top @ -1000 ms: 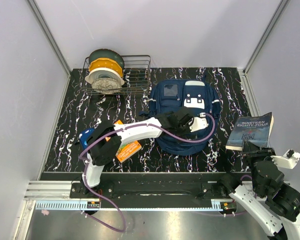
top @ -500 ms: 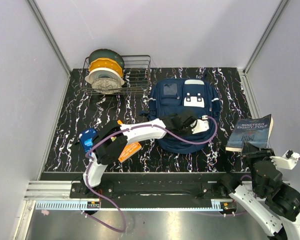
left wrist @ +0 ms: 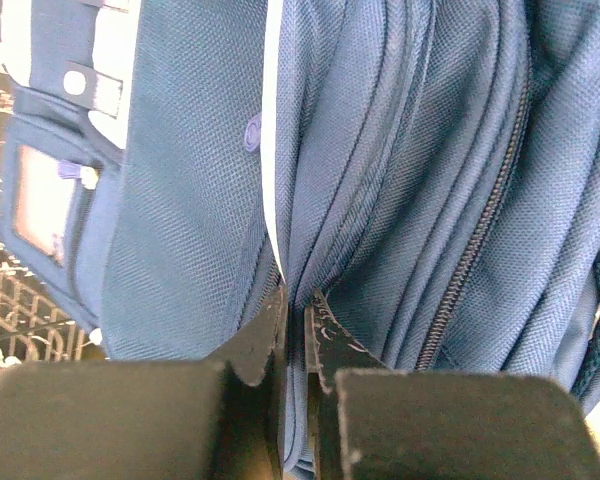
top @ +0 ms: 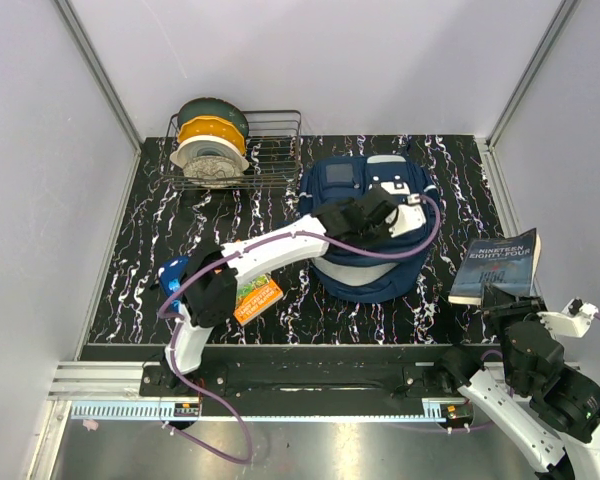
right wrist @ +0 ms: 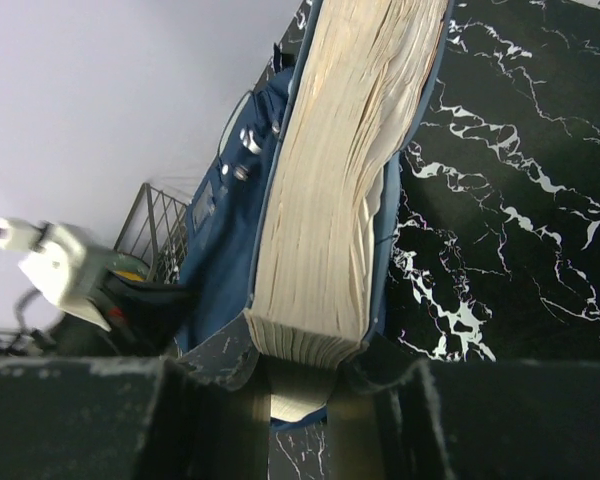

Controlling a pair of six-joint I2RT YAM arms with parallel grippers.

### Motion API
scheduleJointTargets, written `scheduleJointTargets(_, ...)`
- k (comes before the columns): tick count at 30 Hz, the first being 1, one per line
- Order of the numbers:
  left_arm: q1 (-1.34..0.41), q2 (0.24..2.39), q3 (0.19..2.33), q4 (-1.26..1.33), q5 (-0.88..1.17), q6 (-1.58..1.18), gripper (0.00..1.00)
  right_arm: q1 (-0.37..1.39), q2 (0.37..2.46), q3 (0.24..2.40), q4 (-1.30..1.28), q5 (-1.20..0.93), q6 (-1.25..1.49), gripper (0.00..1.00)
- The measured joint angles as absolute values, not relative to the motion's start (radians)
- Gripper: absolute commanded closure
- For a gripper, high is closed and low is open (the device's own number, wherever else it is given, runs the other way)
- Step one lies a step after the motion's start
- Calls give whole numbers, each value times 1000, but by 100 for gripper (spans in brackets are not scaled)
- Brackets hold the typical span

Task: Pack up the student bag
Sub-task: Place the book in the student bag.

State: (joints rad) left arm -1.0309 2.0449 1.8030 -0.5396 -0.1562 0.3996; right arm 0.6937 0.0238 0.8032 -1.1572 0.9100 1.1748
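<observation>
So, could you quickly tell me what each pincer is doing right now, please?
Left pincer: closed, pinching fabric of the student bag.
Right pincer: closed on the book.

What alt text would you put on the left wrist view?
The left gripper is pinched shut on a fold of the student bag, whose navy blue woven fabric fills nearly the whole frame. A zipper runs down the fabric to the right of the grip, and a white patch shows at upper left.
</observation>
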Motion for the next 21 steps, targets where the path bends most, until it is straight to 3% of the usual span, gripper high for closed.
scheduleJointTargets(12, -912, 2020, 2091, -713, -72, 272, 100, 694, 51, 715, -1045, 719, 1115, 100)
scheduleJointTargets(21, -899, 2020, 2141, -779, 4, 181, 100, 694, 132, 501, -745, 516, 1133, 100)
